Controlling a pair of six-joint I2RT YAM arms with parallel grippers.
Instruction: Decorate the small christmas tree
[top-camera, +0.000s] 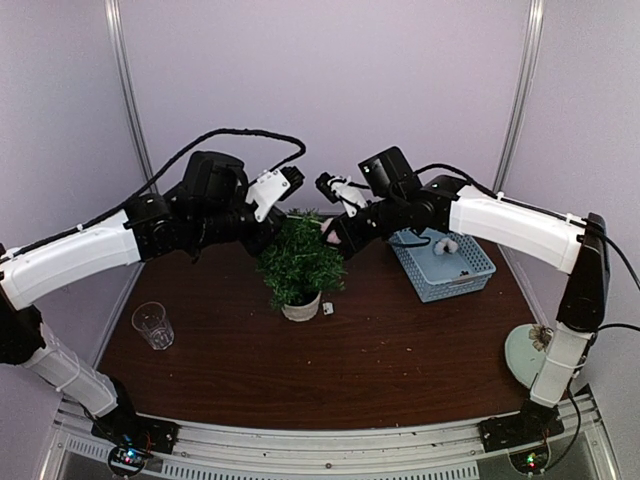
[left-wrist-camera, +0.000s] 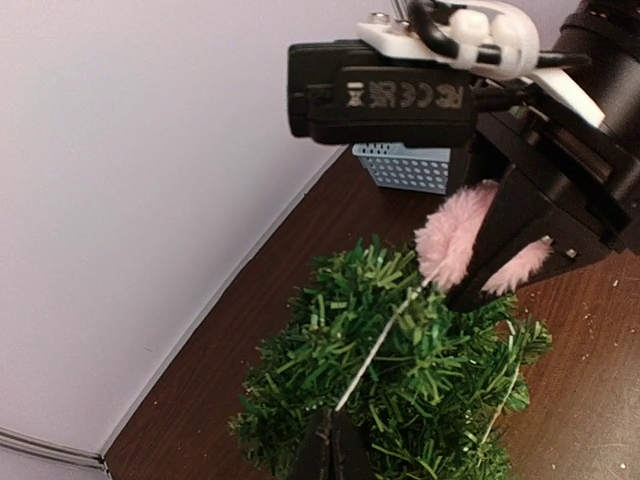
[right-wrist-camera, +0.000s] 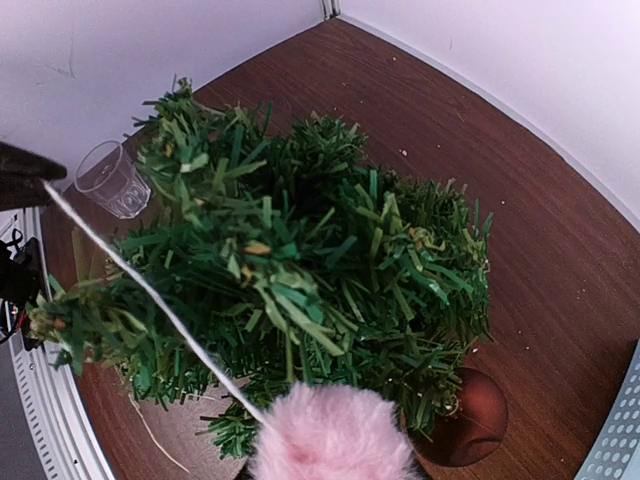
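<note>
Well left of the small christmas tree (top-camera: 300, 262), a clear drinking glass (top-camera: 152, 325) stands alone on the brown surface (top-camera: 380, 370). Just left of the tree's crown, the left end effector (left-wrist-camera: 330, 455) is pinched fully closed on the end of a thin white string (left-wrist-camera: 375, 350). That string runs taut across the top of the foliage. The tree itself stands upright in its white pot at the middle of the surface. Just right of its crown, the right end effector (left-wrist-camera: 495, 270) is narrowed onto a pink fluffy ornament (left-wrist-camera: 455, 235), which the string is tied to. A red bauble (right-wrist-camera: 470, 415) shows low at the tree's edge. Right of the tree sits the light-blue basket (top-camera: 442, 262).

The step in hand looks like hanging this ornament. Next, the string likely needs lowering onto a sprig so it catches before either grip lets go.
</note>
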